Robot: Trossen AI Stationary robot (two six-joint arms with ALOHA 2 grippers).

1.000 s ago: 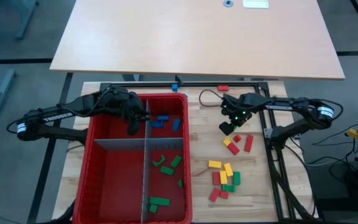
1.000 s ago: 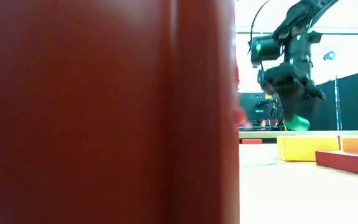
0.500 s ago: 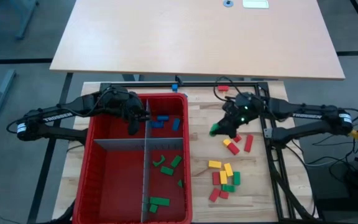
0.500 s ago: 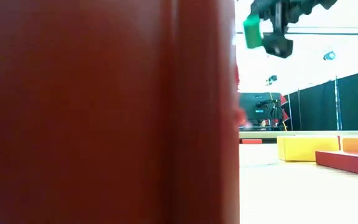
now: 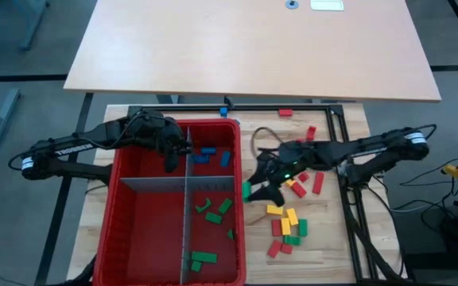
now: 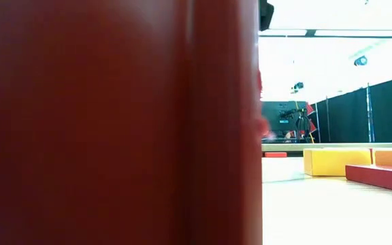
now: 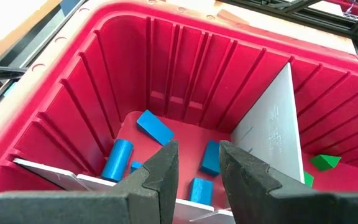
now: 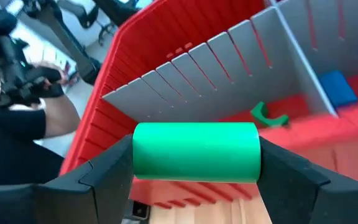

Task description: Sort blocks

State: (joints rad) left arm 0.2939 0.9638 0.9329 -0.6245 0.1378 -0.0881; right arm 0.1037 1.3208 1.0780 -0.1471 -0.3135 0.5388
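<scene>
A big red bin [image 5: 118, 199] with grey dividers stands on the left half of the table. Blue blocks [image 7: 155, 127] lie in its far right compartment, green blocks [image 5: 214, 210] in the one nearer. Loose red, yellow and green blocks [image 5: 287, 223] lie on the table to the bin's right. My right gripper [image 5: 253, 191] hangs beside the bin's right wall, shut on a green block [image 8: 196, 152]. My left gripper [image 7: 197, 168] hovers open over the bin's far part, above the blue blocks, with nothing between its fingers. My right gripper pinches the green block by its two end faces [image 8: 253, 155] between its two fingers [image 8: 110, 169]. The block lies crosswise between them. The fingers reach toward the table's left, slanting down. The block is lifted clear of the table, level, just outside the bin's right rim.
The grey dividers [image 5: 186, 214] split the bin into compartments. In the low view the bin's red wall [image 6: 114, 122] fills the left side; a yellow block [image 6: 335, 162] and a red block [image 6: 383, 175] lie on the table. A metal frame [image 5: 344, 171] runs along the right.
My right gripper has risen from the loose blocks with the green block and carried it toward the table's left and near edges, up to the bin's right wall. In the low view it has gone up out of sight. My left gripper has kept still.
</scene>
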